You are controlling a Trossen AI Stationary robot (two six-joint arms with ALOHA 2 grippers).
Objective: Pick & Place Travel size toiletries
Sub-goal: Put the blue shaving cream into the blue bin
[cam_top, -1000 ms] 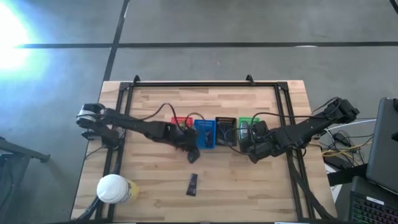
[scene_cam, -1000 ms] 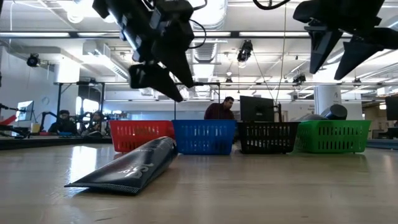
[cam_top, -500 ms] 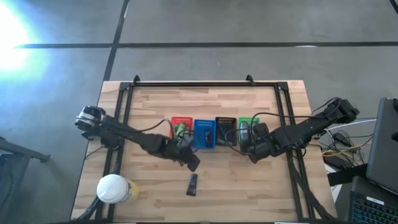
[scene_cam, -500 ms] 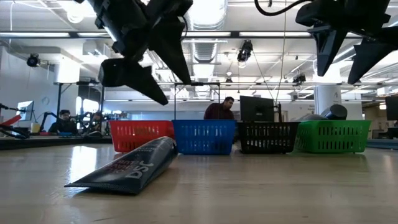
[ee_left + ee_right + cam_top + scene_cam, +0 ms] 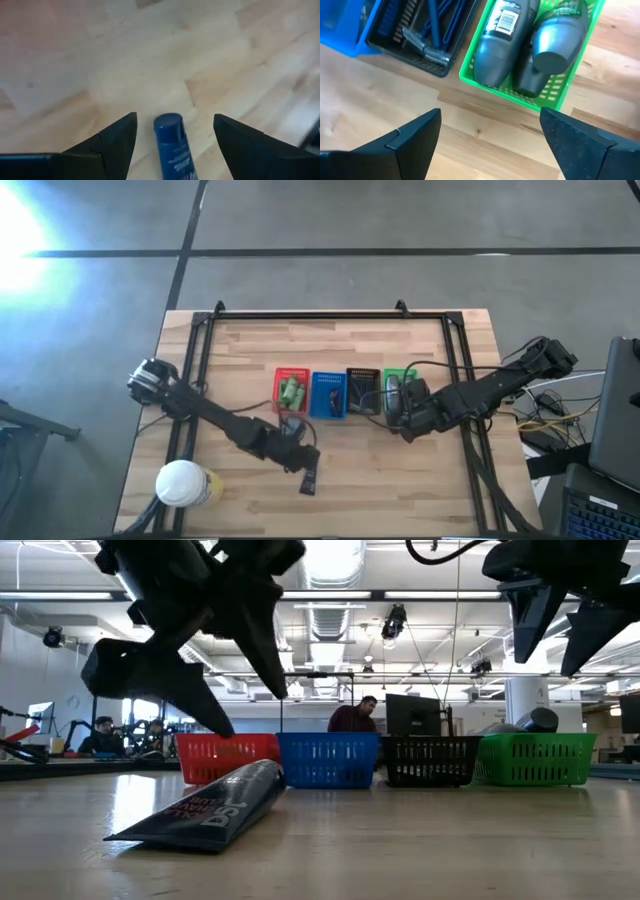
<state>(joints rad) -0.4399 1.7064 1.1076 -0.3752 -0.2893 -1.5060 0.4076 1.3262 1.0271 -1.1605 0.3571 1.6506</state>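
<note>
one dark tube point(image 5: 172, 145) cut off, left gripper point(image 5: 175, 131) open

Words you can read: just one.
The dark tube point(image 5: 205, 808) lying on the table has white letters "DSC"; other labels are too small.

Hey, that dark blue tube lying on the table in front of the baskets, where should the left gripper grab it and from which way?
Best taken across its round body just behind the cap, from straight above. The dark tube lies flat on the wooden table, alone, and its other end flattens into a crimp. The left gripper is open above it, fingers either side of the cap.
</note>
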